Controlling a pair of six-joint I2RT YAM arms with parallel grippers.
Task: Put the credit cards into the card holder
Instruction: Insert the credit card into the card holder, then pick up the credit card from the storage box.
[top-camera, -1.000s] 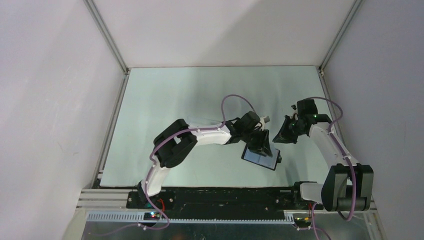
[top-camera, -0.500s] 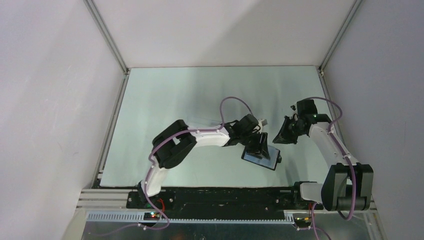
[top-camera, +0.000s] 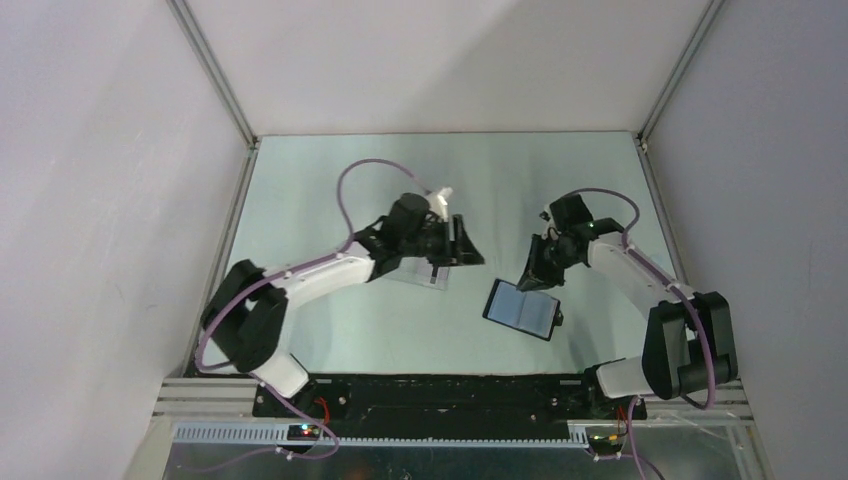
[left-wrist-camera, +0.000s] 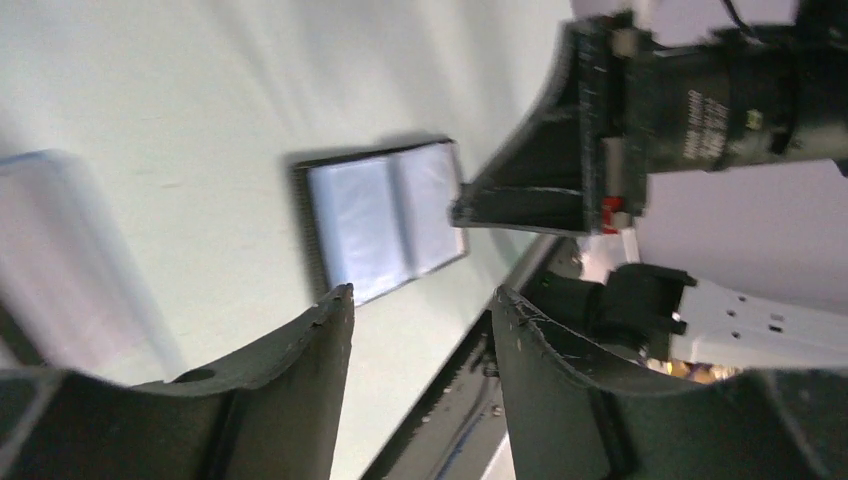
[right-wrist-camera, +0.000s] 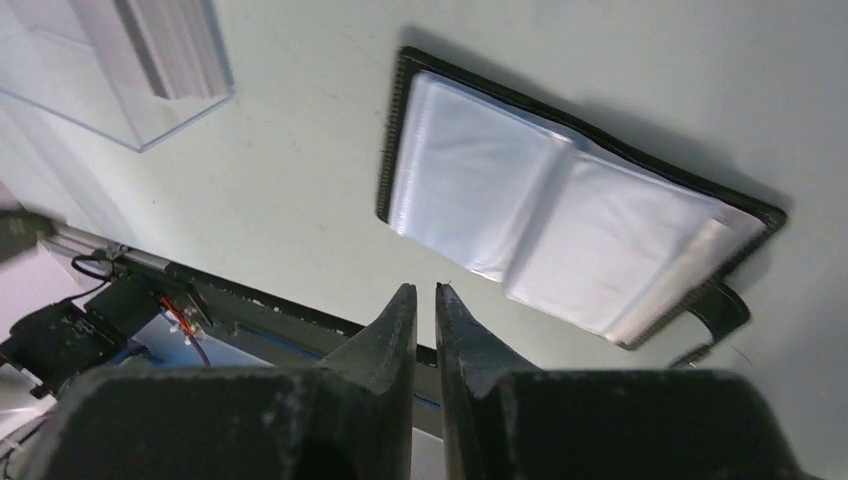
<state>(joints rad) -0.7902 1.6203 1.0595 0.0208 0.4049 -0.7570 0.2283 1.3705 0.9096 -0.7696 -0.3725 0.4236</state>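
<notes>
Overhead, the card holder (top-camera: 521, 309) is seen lying open on the tabletop (top-camera: 330, 180) toward its near right part, with the right hand (top-camera: 532, 277) just behind it and the left hand (top-camera: 462, 242) over a clear box (top-camera: 418, 272) nearer the middle. From the left wrist, that hand's fingers (left-wrist-camera: 300, 370) are shown spread apart and empty. From the right wrist, the right hand's fingers (right-wrist-camera: 385, 345) are seen nearly together, nothing between them, above the open card holder, while pale credit cards (right-wrist-camera: 165, 50) are stacked in the clear box.

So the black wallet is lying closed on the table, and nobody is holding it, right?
Not quite. The black wallet is lying open, not closed: the right wrist view shows both pale inner pockets spread flat. The rest is right: it lies on the table, and neither arm's fingers hold it.
</notes>
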